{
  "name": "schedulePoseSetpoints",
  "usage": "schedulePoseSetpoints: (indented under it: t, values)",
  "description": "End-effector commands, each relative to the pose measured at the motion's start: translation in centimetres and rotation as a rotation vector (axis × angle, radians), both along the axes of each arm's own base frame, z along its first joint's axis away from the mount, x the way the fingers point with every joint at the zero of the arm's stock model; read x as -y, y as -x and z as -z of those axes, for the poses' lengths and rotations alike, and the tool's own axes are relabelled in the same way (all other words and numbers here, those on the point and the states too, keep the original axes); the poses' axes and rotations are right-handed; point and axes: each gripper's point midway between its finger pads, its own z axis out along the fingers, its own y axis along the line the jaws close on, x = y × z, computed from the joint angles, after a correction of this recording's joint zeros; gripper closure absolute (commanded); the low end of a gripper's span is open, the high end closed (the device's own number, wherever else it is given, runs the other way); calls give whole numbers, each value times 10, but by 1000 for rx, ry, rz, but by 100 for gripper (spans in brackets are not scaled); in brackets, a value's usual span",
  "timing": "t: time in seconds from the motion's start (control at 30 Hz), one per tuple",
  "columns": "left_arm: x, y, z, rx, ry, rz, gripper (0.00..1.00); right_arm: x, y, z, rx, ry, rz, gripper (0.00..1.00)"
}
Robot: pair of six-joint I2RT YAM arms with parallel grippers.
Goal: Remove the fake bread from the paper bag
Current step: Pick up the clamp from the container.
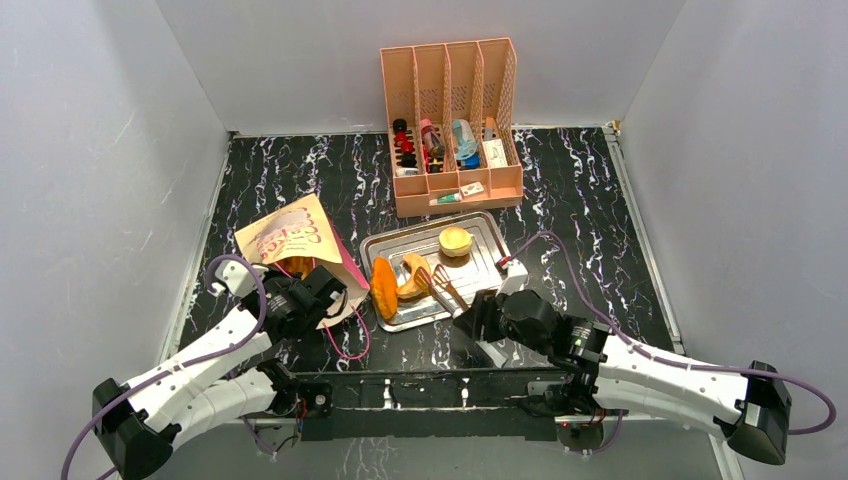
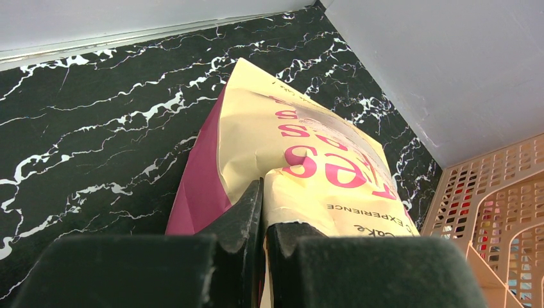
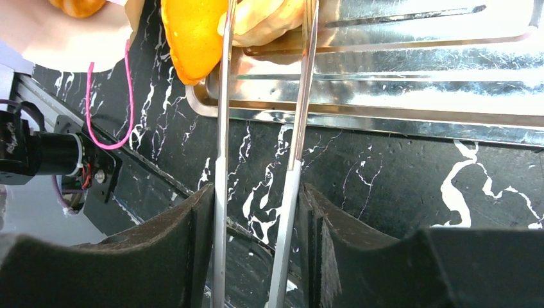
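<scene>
Diagonally, the paper bag [image 1: 290, 238] lies, mouth near-right.

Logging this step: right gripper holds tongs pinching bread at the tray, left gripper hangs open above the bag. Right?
No. The left gripper is shut on the edge of the paper bag, not open above it; the left wrist view shows it. The right gripper does hold the tongs, but they are open at the bread on the tray, not pinching it.

On the paper bag [image 2: 308, 147], large pink letters are read as "Cakes"; small dark print beneath is read "EXPERIENCE" and "cake".
</scene>
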Motion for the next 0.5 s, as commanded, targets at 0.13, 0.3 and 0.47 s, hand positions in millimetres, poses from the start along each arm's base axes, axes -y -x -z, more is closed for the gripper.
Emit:
schedulePoseSetpoints:
  t: [0.13,0.3,0.47]
  values:
    - [-3,1,-6,21,-6,-8,97,-9,-9,-51,66,-118,27,56]
    - [-3,0,-6,22,-5,-6,97,-11,-4,-73,81,-159,-2,61]
    - [-1,-1,-3,12,-5,0,97,-22,3,-92,77,-218,-57,68]
